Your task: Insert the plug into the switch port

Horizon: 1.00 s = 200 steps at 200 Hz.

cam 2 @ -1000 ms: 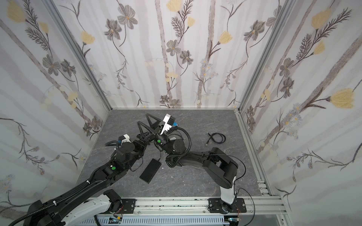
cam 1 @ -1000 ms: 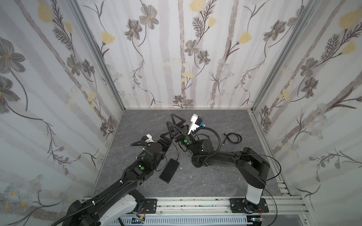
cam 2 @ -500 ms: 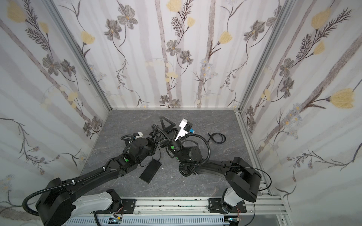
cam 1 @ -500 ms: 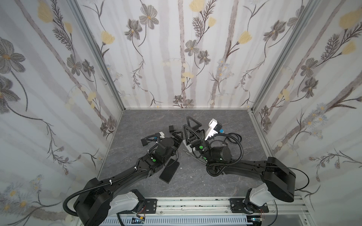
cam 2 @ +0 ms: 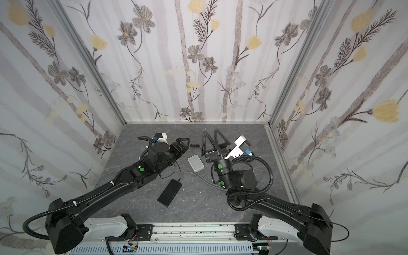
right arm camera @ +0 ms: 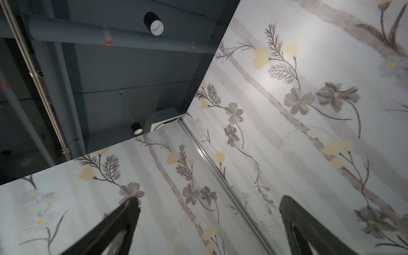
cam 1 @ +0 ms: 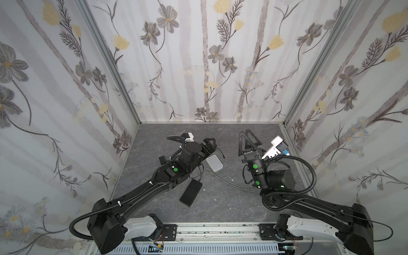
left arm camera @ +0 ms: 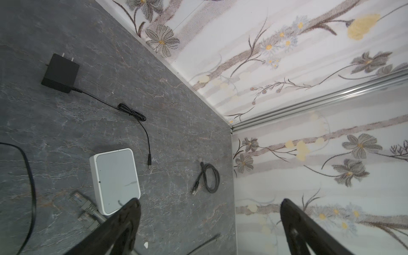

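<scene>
**Left gripper** (left arm camera: 209, 204): jaws spread wide, nothing between them. Hovers low over the grey tabletop (left arm camera: 176, 110), aimed toward the far right corner of the enclosure.

**Right gripper** (cam 1: 244, 131): jaws equally wide and empty. Tilted upward; wrist view filled with wallpaper (right arm camera: 265, 132) and ceiling (right arm camera: 110, 77) only.

**Network switch** (left arm camera: 116, 178): small white box with a grey top. Lies flat near the middle of the tabletop, between the two arms, one corner under a left fingertip (left arm camera: 132, 208) as seen from the wrist. Port face not visible in any view; cannot tell which side carries the ports.

**RJ45 plug** (left arm camera: 76, 196): judged to be the task's plug.
- Sits on the end of a grey Ethernet cable (cam 1: 223, 179), just beside one long edge of the switch, apparently not touching.
- Long axis oblique to that edge.
- Cable runs away from the switch toward the right arm (cam 1: 309, 205).
- Lies outside the left jaw gap, nearer the robot's base than the fingertips; probably calls for drawing back and turning down before any grasp.
- Nearer arm: left. Right gripper faces away entirely.

**Barrel plug** (left arm camera: 149, 159): second candidate, on the thin lead of a black power adapter (left arm camera: 60, 74). Lies just beside the opposite long edge of the switch, roughly parallel to it.

**Markings:** none legible on switch, adapter or cables. Green round markers (cam 1: 175, 169) on both arms, no text.
</scene>
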Available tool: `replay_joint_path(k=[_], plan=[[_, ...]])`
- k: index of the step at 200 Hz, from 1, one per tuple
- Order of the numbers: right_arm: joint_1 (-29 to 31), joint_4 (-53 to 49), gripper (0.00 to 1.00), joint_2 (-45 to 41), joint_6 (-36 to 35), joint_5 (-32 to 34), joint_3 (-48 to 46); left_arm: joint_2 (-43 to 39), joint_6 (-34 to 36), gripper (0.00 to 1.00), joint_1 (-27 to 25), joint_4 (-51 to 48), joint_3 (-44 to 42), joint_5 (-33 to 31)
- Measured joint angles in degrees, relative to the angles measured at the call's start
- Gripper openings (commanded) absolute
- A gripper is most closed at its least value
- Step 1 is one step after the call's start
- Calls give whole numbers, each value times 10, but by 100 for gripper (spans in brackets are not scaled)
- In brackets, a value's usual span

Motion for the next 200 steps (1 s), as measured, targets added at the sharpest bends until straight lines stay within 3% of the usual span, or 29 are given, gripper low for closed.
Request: replay_joint_path(k=[26,51,69,96,116,148,178,200], plan=[[-21,-249,100,-16,-14,-2,50,-70,49,100,13,-75,-3,4],[-26,-466,100,-23,-20,-23,9,-87,98,100,61,-186,48,7],[-26,-562,100,-51,-3,-58,-31,-86,144,100,69,-249,65,23],[-28,-635,100,-120,40,-101,-129,-103,198,100,76,-299,44,36],[-28,-679,100,-129,48,-130,-177,-83,226,100,122,-310,34,60],[-25,-802,99,-79,58,-155,-110,92,213,100,247,-351,135,199],[-22,-841,92,-74,27,-174,-77,168,238,100,266,-368,233,288],[-22,-840,80,-54,9,-209,-73,196,277,100,273,-374,279,325]])
